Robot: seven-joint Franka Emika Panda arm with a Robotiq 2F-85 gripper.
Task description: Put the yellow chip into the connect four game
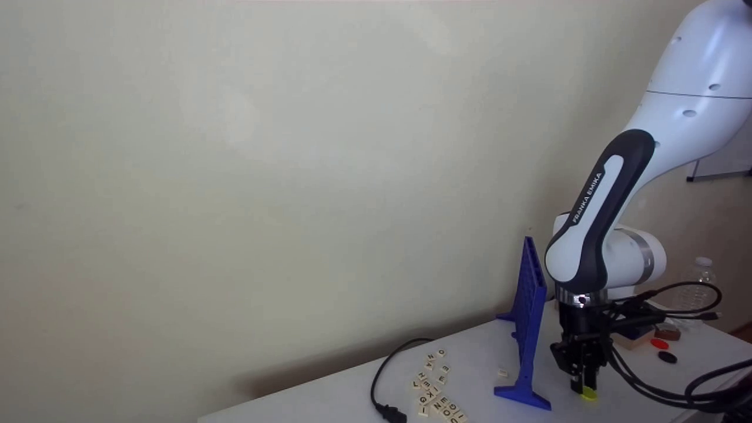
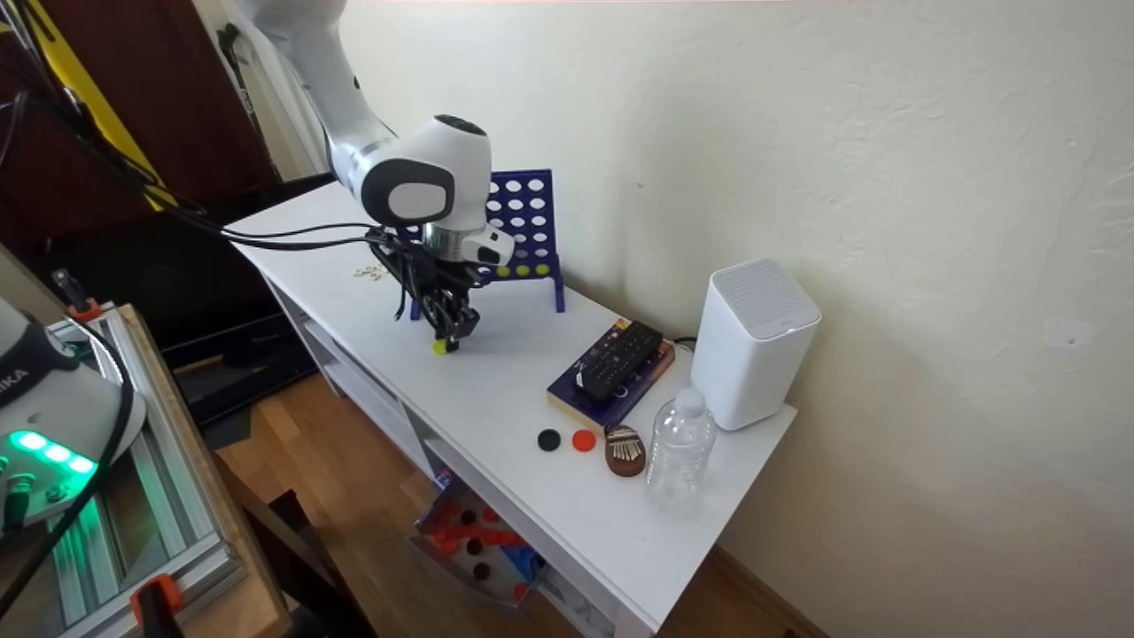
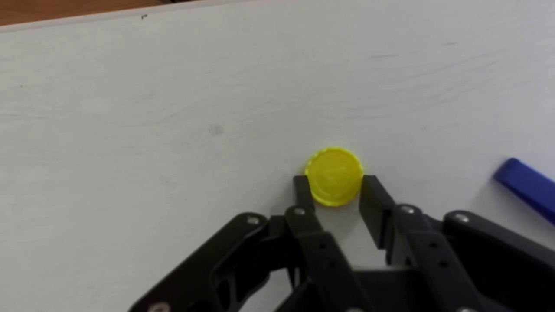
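Note:
The yellow chip (image 3: 334, 175) lies flat between my two fingertips in the wrist view, with a finger at each edge. It also shows in both exterior views (image 1: 589, 395) (image 2: 439, 347), at or just over the white table. My gripper (image 3: 335, 178) points down and is shut on the chip; I cannot tell if the chip is clear of the surface. The connect four game (image 1: 531, 329) stands upright beside my gripper. Its grid (image 2: 550, 221) is partly hidden by the arm, with several yellow chips in the bottom row. One blue foot (image 3: 527, 186) shows in the wrist view.
Letter tiles (image 1: 435, 393) and a black cable (image 1: 376, 376) lie beyond the game. A book (image 2: 576, 390) with a remote (image 2: 620, 359), black chip (image 2: 549, 439), red chip (image 2: 584, 440), thumb piano (image 2: 625, 454), bottle (image 2: 682, 443) and white box (image 2: 753, 354) occupy the table's other end.

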